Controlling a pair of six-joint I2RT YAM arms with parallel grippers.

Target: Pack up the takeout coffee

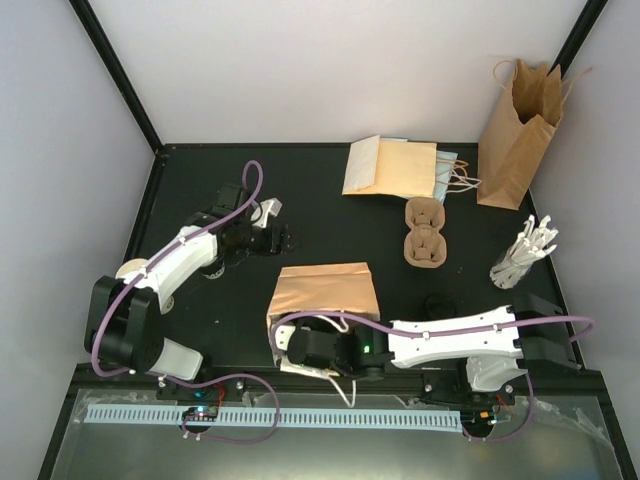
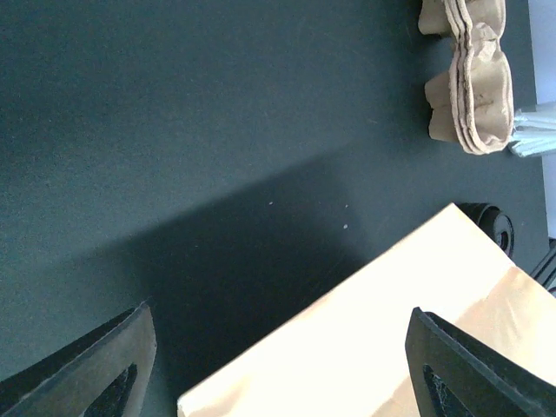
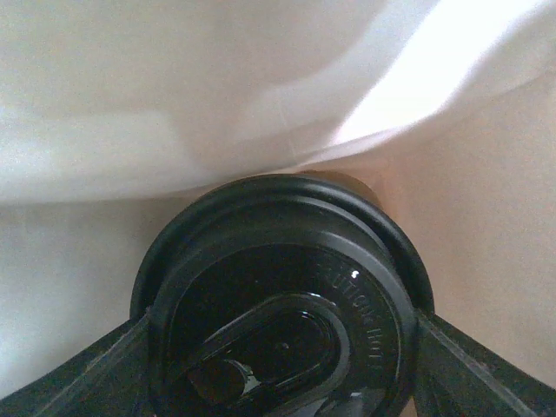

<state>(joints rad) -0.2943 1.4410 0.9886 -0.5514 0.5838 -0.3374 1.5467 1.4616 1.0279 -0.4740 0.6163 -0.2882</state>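
Observation:
My right gripper [image 3: 282, 369] is shut on a takeout coffee cup; in the right wrist view only its round black lid [image 3: 282, 304] shows, held between the two fingers, with pale paper bag walls around it. In the top view my right gripper [image 1: 287, 346] sits at the mouth of a tan kraft bag [image 1: 325, 292] that stands upright at the near middle of the table; the cup is hidden there. My left gripper [image 1: 279, 238] is open and empty, hovering left of and beyond that bag [image 2: 391, 347]. A small white cup-like thing [image 1: 268, 207] lies beside the left wrist.
Flat folded bags [image 1: 390, 165] lie at the back. An upright kraft bag [image 1: 515, 130] stands back right. Stacked pulp cup carriers [image 1: 424, 232] [image 2: 473, 82] are right of centre. A holder of white sticks [image 1: 525, 255] is at the right. A black lid [image 1: 437, 303] [image 2: 492, 222] rests near the bag.

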